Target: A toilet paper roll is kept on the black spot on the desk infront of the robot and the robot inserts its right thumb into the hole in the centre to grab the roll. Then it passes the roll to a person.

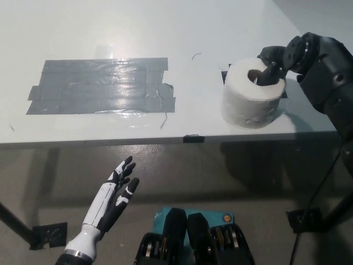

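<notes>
Fingers (268, 55) of right hand (276, 62) hooked in roll (251, 94).

A wide patch of grey tape (102, 86) is stuck flat on the white desk (165, 33), built from overlapping strips, with ragged right-hand ends and glare across its middle. A thin dark thread (196, 55) is seen on the desk beyond it. A small black tab (193, 138) is fixed at the desk's front edge. Below, a black tape scrap (48, 234) is seen on the grey floor (220, 176).
</notes>
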Controlling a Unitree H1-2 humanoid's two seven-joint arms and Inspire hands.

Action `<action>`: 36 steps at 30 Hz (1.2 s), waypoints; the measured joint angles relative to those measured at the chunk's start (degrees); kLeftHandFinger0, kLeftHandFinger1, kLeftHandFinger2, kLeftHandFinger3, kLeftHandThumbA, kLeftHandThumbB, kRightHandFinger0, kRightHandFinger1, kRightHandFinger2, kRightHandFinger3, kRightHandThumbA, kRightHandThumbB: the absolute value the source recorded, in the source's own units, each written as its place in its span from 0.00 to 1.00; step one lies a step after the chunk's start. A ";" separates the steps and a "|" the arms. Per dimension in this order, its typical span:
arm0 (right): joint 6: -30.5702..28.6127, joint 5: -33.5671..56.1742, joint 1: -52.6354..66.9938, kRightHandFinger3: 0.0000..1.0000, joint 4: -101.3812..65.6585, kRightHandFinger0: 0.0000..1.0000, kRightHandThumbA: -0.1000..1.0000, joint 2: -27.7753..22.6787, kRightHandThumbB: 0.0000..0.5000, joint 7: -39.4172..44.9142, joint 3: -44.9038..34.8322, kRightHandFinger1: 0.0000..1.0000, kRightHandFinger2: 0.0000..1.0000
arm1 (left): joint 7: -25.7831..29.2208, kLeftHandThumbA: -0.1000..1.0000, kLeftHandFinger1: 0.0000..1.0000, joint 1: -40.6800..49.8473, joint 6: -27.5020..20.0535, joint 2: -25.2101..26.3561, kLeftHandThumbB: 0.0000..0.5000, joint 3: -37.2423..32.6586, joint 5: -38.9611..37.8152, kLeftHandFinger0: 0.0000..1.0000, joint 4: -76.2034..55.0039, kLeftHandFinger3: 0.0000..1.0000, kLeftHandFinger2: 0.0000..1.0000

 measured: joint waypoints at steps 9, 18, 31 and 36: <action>0.12 6.91 3.82 0.73 -0.50 0.16 0.00 -2.10 0.45 -3.38 -16.14 0.62 0.92 | 0.00 0.93 1.00 -0.05 0.04 0.07 0.17 -0.02 0.00 1.00 0.02 1.00 1.00; 0.72 16.94 9.07 1.00 -0.15 0.00 0.00 -2.38 0.40 -3.23 -35.25 0.46 0.83 | 0.02 0.95 1.00 -1.36 0.04 0.06 0.18 0.00 0.00 1.00 0.57 1.00 1.00; 2.10 30.97 14.86 1.00 0.02 0.00 0.00 -1.10 0.26 -1.19 -58.23 0.33 0.70 | 0.03 0.99 1.00 -4.31 0.03 0.04 0.17 0.11 -0.03 1.00 2.33 1.00 1.00; 4.06 36.27 16.19 1.00 -1.27 0.00 0.00 0.42 0.24 0.04 -64.14 0.34 0.69 | 0.03 0.99 1.00 -6.68 0.03 0.04 0.13 0.16 -0.05 1.00 2.55 1.00 1.00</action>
